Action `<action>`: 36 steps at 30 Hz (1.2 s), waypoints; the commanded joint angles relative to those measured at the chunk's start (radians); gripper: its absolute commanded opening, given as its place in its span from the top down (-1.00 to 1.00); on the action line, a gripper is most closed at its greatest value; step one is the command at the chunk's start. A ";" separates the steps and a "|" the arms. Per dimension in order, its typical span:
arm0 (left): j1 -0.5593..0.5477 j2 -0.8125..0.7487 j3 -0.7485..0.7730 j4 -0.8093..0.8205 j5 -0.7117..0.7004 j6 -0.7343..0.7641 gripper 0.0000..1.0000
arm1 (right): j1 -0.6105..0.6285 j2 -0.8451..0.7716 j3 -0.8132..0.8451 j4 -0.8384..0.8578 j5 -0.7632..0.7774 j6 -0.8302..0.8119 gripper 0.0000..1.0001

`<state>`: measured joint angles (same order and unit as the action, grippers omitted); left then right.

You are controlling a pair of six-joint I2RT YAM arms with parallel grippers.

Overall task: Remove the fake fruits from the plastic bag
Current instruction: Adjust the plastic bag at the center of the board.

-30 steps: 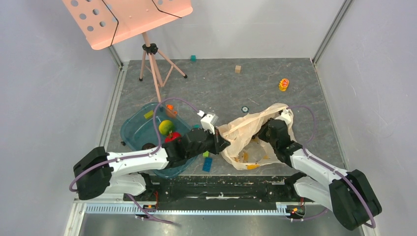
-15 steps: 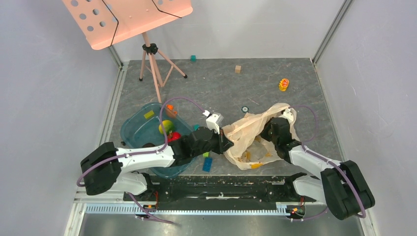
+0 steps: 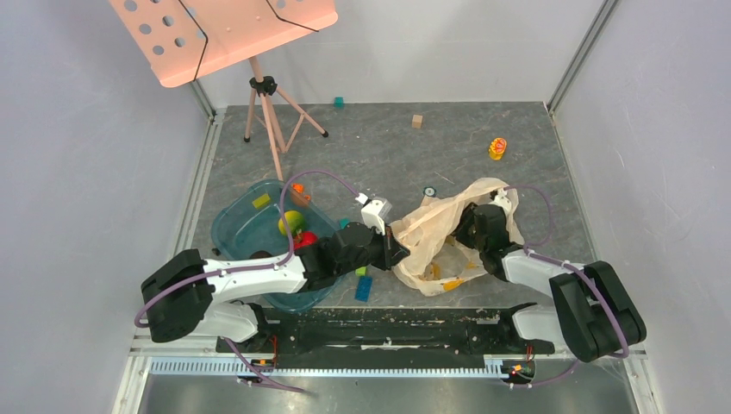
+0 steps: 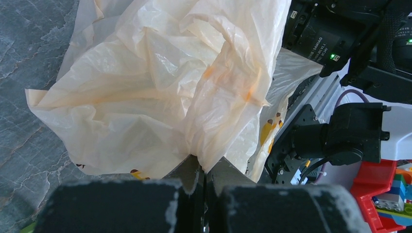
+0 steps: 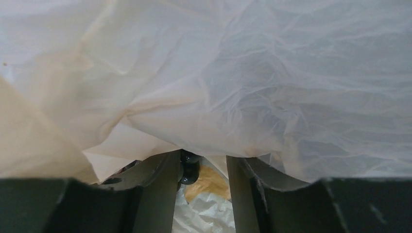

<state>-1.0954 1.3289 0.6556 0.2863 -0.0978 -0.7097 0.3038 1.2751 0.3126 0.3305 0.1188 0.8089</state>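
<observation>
Bag (image 3: 435, 233) — I am seeing it lying crumpled on the table (image 3: 388, 147), at 3 o'clock of the tray (image 3: 246, 228).
Left claw (image 4: 204, 167) — it is pinching the bag's 9 o'clock edge, its tips pressed together on the film.
Right claw (image 5: 203, 159) — it is sitting under the film on the bag's 3 o'clock side, standing spread and gripping nothing.
Grapes (image 5: 188, 167) — dark beads are showing inside the bag, at the 9 o'clock side of that claw's gap.
Red fruit (image 3: 303, 239) — it is lying at the tray's 3 o'clock rim.
</observation>
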 commanded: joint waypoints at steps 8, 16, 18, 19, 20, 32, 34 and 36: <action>-0.004 -0.062 0.038 -0.039 -0.030 0.052 0.35 | -0.005 -0.123 0.017 0.033 -0.088 -0.009 0.32; 0.011 -0.239 0.151 -0.245 -0.137 0.150 -0.88 | -0.005 -0.153 0.013 0.024 -0.136 0.002 0.24; 0.024 -0.266 0.194 -0.274 -0.123 0.180 -0.99 | -0.005 -0.143 0.016 0.031 -0.159 0.010 0.24; 0.035 -0.276 0.216 -0.280 -0.105 0.194 -0.99 | -0.005 -0.134 0.014 0.042 -0.168 0.014 0.24; 0.047 -0.284 0.236 -0.280 -0.081 0.204 -0.99 | -0.005 -0.126 0.013 0.053 -0.176 0.019 0.24; 0.342 0.177 0.549 -0.244 0.244 0.241 -0.86 | -0.004 -0.036 0.043 0.072 -0.156 0.019 0.20; 0.345 0.316 0.657 -0.271 0.280 0.268 -0.81 | -0.007 -0.019 0.048 0.080 -0.152 0.025 0.20; 0.349 0.433 0.752 -0.280 0.302 0.276 -0.79 | -0.007 -0.006 0.051 0.085 -0.146 0.029 0.19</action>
<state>-0.7475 1.5883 1.2499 0.0406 0.0792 -0.5102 0.3031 1.2465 0.3195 0.3588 -0.0380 0.8234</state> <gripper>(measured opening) 0.903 0.399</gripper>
